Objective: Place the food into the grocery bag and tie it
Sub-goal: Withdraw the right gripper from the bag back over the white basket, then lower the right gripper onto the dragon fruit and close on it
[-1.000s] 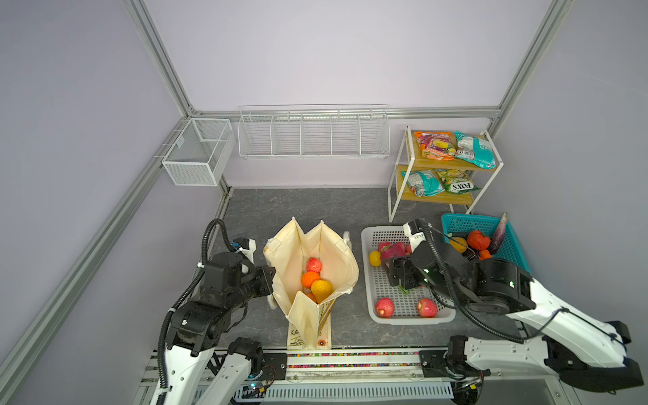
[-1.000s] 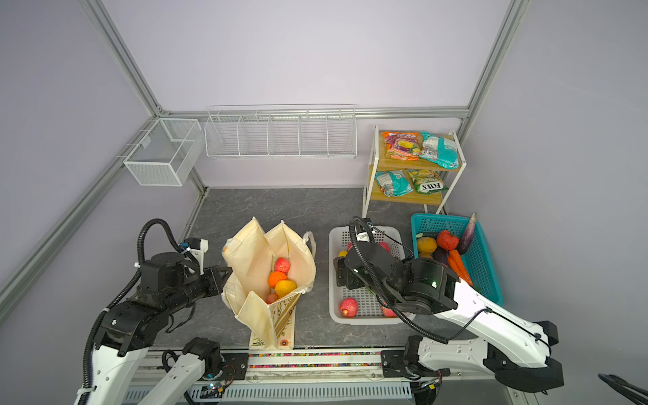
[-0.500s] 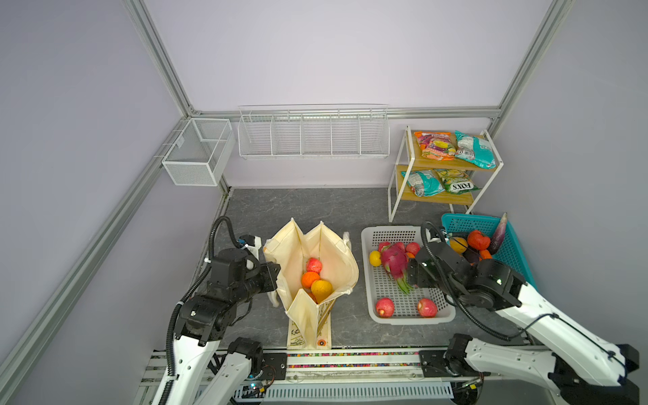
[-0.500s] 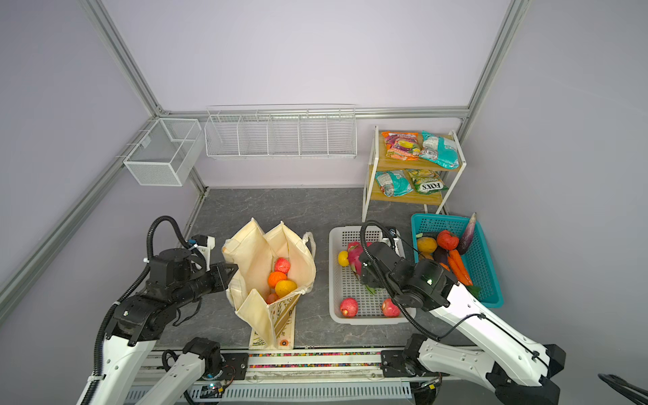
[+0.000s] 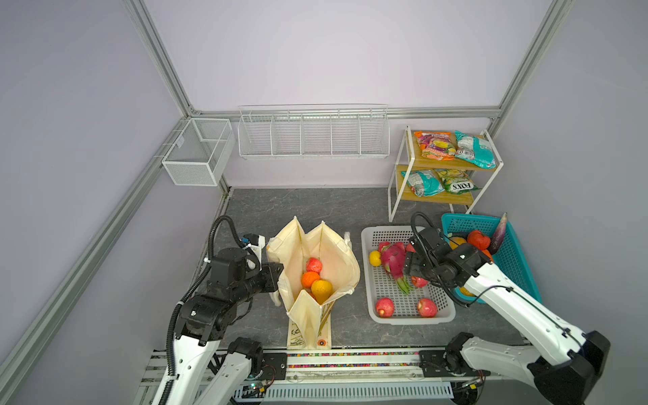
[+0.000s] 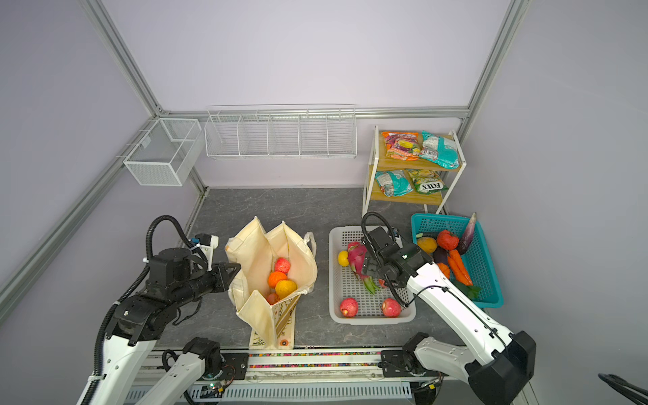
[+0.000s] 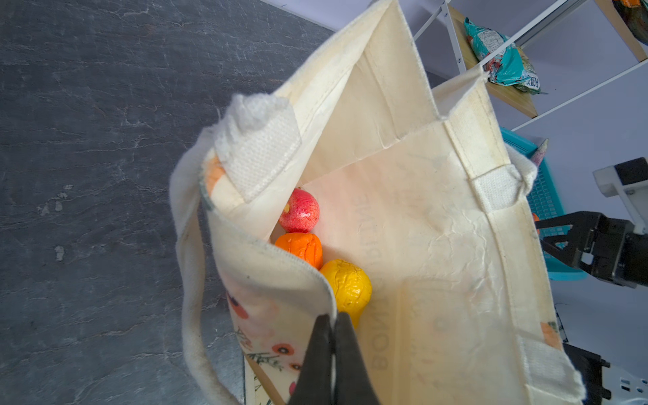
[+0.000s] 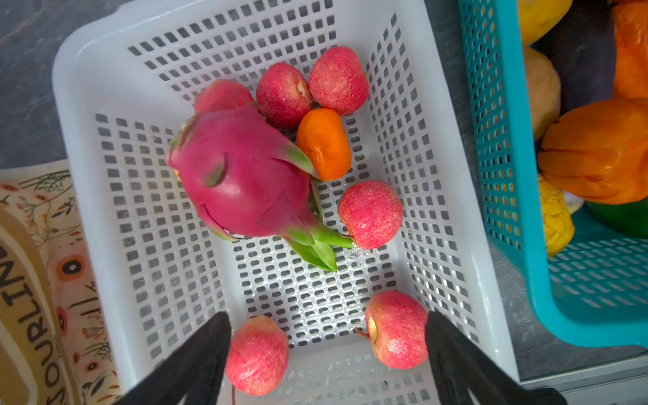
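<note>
Grocery bag (image 5: pixel 333 252) stands open, its rim pinched by the clenched left end effector (image 7: pixel 331 350), at least four fruits (image 7: pixel 304 247) inside. Right end effector (image 8: pixel 326 317), released, has repositioned above the white basket (image 8: pixel 80 196). Apples (image 8: pixel 257 354) lie just beneath it, probably the next pick.

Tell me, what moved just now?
The right gripper, open and empty, slid a little toward the teal basket, uncovering the dragon fruit in the white basket. The left gripper stayed shut on the rim of the grocery bag; the bag and the red apple inside it did not move.
</note>
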Controlling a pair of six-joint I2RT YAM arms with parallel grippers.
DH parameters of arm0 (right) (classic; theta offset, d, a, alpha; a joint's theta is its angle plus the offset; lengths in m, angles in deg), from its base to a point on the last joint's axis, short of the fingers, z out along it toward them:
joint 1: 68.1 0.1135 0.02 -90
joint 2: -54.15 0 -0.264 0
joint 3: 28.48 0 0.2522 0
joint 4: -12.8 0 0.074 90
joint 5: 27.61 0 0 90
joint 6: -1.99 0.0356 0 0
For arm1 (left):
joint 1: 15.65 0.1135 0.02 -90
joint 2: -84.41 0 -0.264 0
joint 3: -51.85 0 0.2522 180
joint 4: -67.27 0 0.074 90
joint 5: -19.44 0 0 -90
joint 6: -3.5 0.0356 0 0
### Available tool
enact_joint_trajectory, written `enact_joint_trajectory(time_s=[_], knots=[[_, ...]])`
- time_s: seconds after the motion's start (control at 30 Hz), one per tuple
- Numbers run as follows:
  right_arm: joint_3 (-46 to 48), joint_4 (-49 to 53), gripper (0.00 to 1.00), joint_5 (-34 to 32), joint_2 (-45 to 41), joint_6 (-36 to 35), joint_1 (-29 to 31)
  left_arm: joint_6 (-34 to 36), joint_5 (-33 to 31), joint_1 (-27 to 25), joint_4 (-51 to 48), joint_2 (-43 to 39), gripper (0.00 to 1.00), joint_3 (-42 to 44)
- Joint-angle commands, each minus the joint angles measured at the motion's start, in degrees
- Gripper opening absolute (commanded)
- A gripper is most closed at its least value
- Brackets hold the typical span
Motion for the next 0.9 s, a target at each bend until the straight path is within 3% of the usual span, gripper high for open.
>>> enact_joint_trajectory(time_s=[0.0, 0.17, 0.5, 0.63, 0.87], knots=[[1.5, -4.1, 0.89, 4.7, 1.0, 4.5, -2.2, 1.4, 0.9, 0.0, -1.4, -0.6, 0.0, -0.2], [1.5, -10.2, 0.89, 7.3, 2.7, -0.5, -2.7, 1.7, 0.2, 0.0, -1.9, -0.9, 0.0, -0.1], [-7.9, -5.6, 0.89, 7.1, 10.6, -32.3, -2.1, 2.4, 0.1, 0.0, -1.8, 0.0, 0.0, -1.1], [-12.6, -0.1, 0.89, 9.5, 18.1, -39.9, -1.5, 2.8, 0.0, 0.0, -1.8, 0.0, 0.0, -1.1], [-17.3, 1.4, 0.89, 5.0, 25.7, -46.6, -0.4, 3.0, -0.1, 0.0, -2.0, 0.1, 0.0, -1.3]])
